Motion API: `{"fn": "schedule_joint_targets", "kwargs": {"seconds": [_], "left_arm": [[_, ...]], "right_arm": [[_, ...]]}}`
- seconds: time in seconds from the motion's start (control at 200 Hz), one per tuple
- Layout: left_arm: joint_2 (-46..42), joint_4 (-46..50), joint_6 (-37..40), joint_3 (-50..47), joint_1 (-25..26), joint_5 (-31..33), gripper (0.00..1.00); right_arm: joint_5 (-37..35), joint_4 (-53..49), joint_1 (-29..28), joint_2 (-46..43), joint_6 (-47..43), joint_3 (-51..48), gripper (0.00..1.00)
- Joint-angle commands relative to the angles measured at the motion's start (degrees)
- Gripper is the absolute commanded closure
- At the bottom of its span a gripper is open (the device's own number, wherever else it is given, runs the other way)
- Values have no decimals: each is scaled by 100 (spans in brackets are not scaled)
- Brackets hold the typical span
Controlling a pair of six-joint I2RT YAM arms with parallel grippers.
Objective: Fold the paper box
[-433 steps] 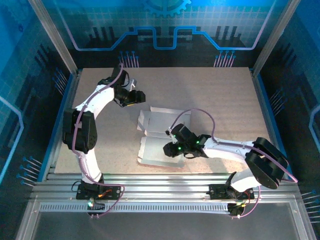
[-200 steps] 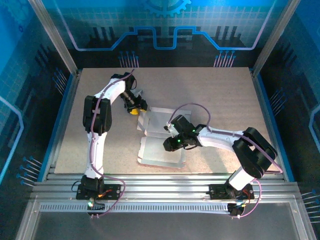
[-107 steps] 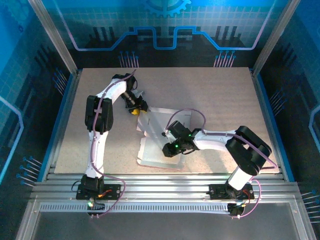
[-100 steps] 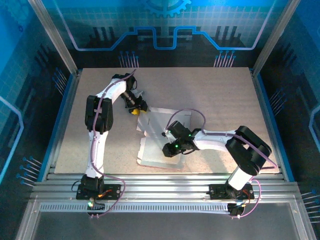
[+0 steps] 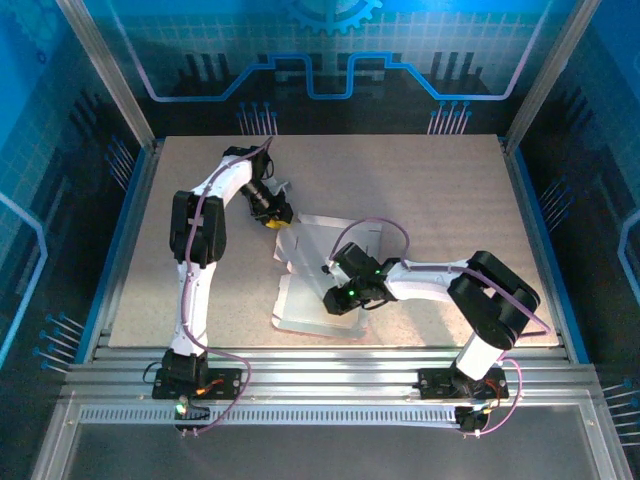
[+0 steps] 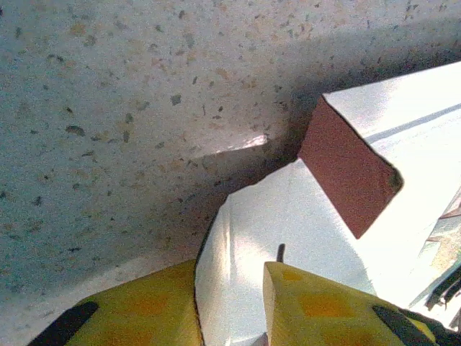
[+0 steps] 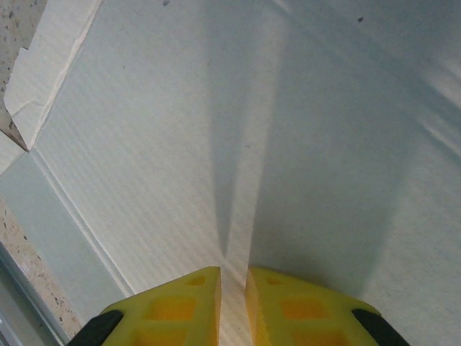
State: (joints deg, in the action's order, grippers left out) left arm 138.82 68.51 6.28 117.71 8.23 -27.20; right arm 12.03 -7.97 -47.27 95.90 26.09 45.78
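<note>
Left pincer astride paper box flap.

Top view: a dim, blue-tinted enclosure, with the table evenly lit from above and soft shadows under the arms. Left wrist view: glare washes out the paper box at 3 o'clock, with deep shadow beside it. Right wrist view: soft light, with two faint shadow bands running from 6 toward 12 o'clock.
</note>
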Motion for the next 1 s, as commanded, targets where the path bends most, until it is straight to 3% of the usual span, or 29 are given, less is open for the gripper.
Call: {"fn": "schedule_joint_targets", "kwargs": {"seconds": [0.0, 0.25, 0.56, 0.61, 0.991], "left_arm": [[27, 336, 232, 191, -14, -247, 75], [-14, 399, 264, 234, -14, -265, 78], [-49, 356, 183, 229, 3, -234, 93], [-180, 169, 97, 145, 1, -193, 100], [-2016, -2183, -500, -1732, 108, -327, 100]], "right_arm": [[-210, -183, -101, 253, 37, -104, 81], [-231, -170, -113, 285, 42, -100, 81], [-298, -148, -107, 187, 75, -105, 81], [-327, -183, -107, 119, 73, -84, 81], [-151, -102, 66, -1004, 159, -28, 82]]}}
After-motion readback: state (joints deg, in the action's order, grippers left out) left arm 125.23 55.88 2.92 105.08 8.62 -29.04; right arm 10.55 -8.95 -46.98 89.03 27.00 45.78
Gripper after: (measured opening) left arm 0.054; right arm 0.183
